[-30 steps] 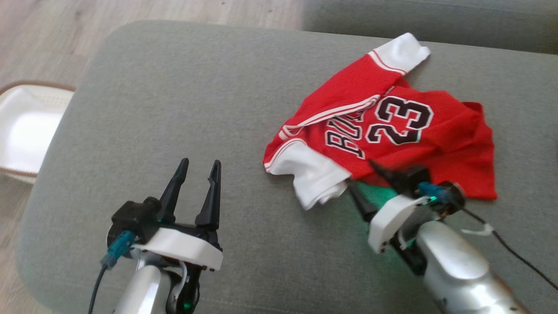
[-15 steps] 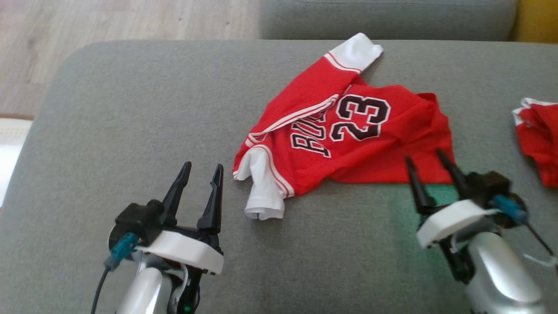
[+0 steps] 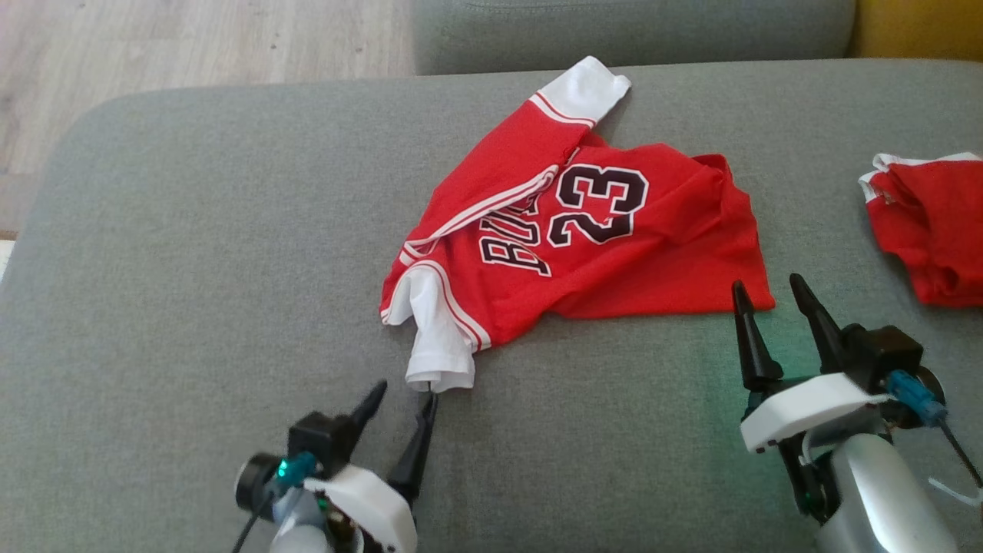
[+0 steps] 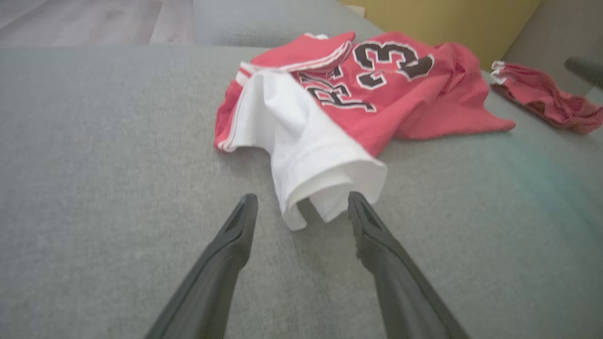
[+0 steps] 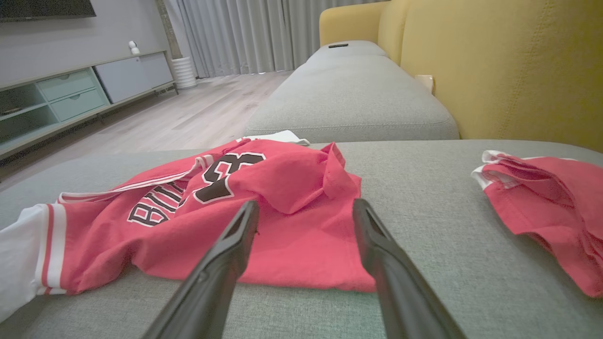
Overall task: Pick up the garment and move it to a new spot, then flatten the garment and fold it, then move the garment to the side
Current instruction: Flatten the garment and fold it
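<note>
Saw the red jersey [image 3: 614,253] lying crumpled, not flat, on the grey sofa cushion [image 3: 192,269], a little right of the middle in the head view. Read the black number 23 and part of a word on its upper face, sideways for the head camera. Noticed the near white sleeve [image 3: 438,346] pointing toward the robot and the far white sleeve [image 3: 584,88] reaching to the back edge of the cushion. Found the left gripper [image 3: 405,393] low over the cushion, jaws spread wide and holding nothing. In the left wrist view, met the open cuff of the near sleeve right between the two fingertips, one tip at the edge of the cuff; could not tell whether touching or not. Found the right gripper [image 3: 768,284] also spread wide and empty, with the near right corner of the jersey between its two fingers in the right wrist view. Saw a second red garment [image 3: 929,230] bunched up at the right, well apart from the jersey. Behind the cushion, made out a further grey cushion [image 3: 614,31], a yellow backrest [image 5: 494,70] and a pale wooden floor [image 3: 192,38].
</note>
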Robot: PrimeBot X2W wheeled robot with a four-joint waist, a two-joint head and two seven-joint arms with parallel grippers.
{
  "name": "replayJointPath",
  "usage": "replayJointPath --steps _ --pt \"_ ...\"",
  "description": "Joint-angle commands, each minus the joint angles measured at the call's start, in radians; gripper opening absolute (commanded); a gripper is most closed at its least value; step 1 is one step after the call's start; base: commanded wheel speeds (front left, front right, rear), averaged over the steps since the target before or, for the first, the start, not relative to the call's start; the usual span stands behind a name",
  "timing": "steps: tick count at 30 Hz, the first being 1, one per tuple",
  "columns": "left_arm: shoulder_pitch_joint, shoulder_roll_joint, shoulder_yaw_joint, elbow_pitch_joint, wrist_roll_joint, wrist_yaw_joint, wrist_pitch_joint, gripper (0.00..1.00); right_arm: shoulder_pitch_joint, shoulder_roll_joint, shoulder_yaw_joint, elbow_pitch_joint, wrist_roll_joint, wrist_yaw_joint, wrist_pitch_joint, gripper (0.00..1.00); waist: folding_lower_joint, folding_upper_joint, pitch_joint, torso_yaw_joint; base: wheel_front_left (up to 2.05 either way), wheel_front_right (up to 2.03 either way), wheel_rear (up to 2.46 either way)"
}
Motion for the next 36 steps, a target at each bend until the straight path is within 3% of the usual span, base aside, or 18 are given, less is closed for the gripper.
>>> replayJointPath --steps 1,20,21,22,23,29,36 --pt "-0.04 0.011 0.02 -0.007 0.006 -0.006 -0.006 1.0 -0.015 0.005 0.019 -0.039 -0.007 -0.001 0.002 1.0 0.0 -0.0001 0.004 -0.004 0.0 0.0 0.0" --pt "-0.16 0.004 0.019 0.144 0.05 0.038 -0.006 1.0 -0.021 0.009 -0.001 -0.094 -0.024 -0.001 0.038 1.0 0.0 -0.0001 0.05 -0.03 0.0 0.0 0.0" --pt "-0.164 0.004 0.017 0.15 0.052 0.038 -0.006 0.52 -0.02 0.01 -0.002 -0.094 -0.024 -0.001 0.038 1.0 0.0 -0.0001 0.049 -0.03 0.0 0.0 0.0" --pt "-0.168 0.004 0.013 0.156 0.057 0.038 -0.006 0.2 -0.02 0.01 -0.002 -0.093 -0.024 -0.001 0.037 1.0 0.0 -0.0001 0.048 -0.03 0.0 0.0 0.0" --pt "-0.17 0.005 0.012 0.161 0.061 0.037 -0.006 0.0 -0.019 0.011 -0.003 -0.092 -0.024 -0.001 0.037 1.0 0.0 -0.0001 0.045 -0.03 0.0 0.0 0.0" --pt "-0.18 0.026 0.026 0.12 0.082 0.052 -0.006 0.0 -0.018 0.017 -0.001 -0.085 -0.024 -0.001 0.033 1.0 0.0 -0.0001 0.031 -0.021 0.0 0.0 0.0" --pt "-0.2 0.122 0.052 -0.061 0.194 0.15 -0.006 0.0 -0.02 0.024 0.0 -0.075 -0.022 -0.001 0.026 1.0 0.0 -0.0001 0.016 -0.001 0.0 0.0 0.0"
